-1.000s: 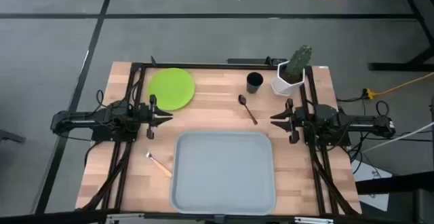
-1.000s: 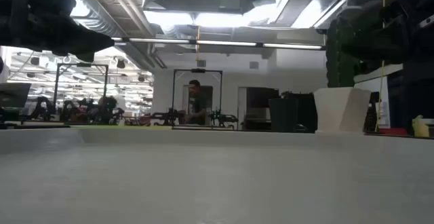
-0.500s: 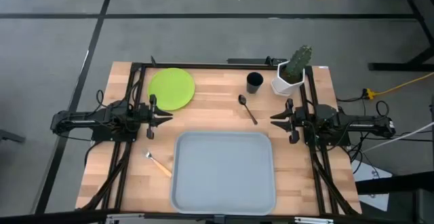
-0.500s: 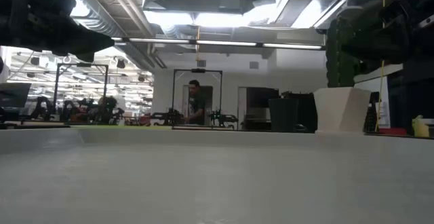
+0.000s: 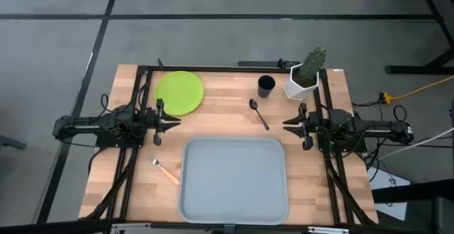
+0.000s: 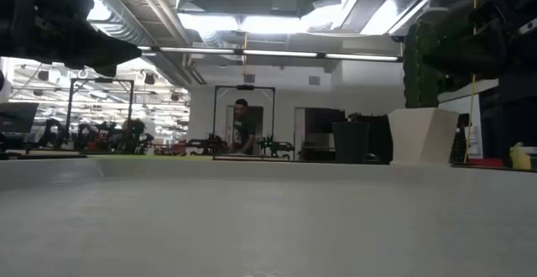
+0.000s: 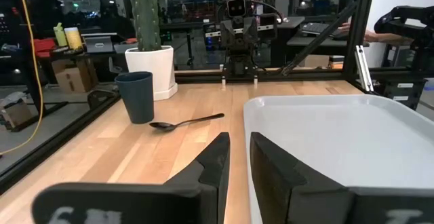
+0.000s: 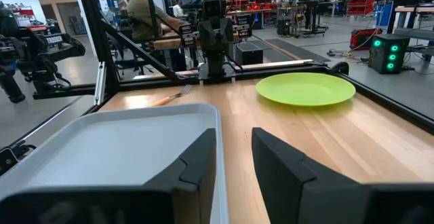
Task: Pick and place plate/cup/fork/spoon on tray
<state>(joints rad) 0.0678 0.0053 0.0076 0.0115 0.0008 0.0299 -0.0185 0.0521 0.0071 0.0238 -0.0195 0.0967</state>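
High view: taking the table centre as the clock's hub and the near edge as 6, the tray (image 5: 234, 179) lies nearest, filling the table from the centre down toward 6 o'clock, with nothing in it. Just off its left rim, at about 8 o'clock, the fork (image 5: 166, 171) lies flat on the wood, tines pointing to the far left, apart from the tray.

Farther in, the two arms wait at the table's sides. The left gripper (image 5: 172, 122) sits at 9 o'clock, pointing toward 3; the left wrist view shows its fingers (image 7: 215, 161) slightly parted, a narrow gap between them, holding nothing. The right gripper (image 5: 289, 125) sits at 3 o'clock, pointing toward 9; in the right wrist view its fingers (image 8: 201, 156) are parted too, with bare wood showing in the gap, and nothing is held.

Beyond the tray's far rim, the spoon (image 5: 258, 113) lies at about 1 o'clock, bowl toward the far side, handle slanting back toward the tray's right corner. The plate (image 5: 179, 92) rests flat at 11 o'clock, just beyond the left gripper. Farthest, the cup (image 5: 266, 86) stands upright at 1 o'clock, just beside a white pot (image 5: 299, 87) holding a cactus (image 5: 312, 65) near the far right corner.
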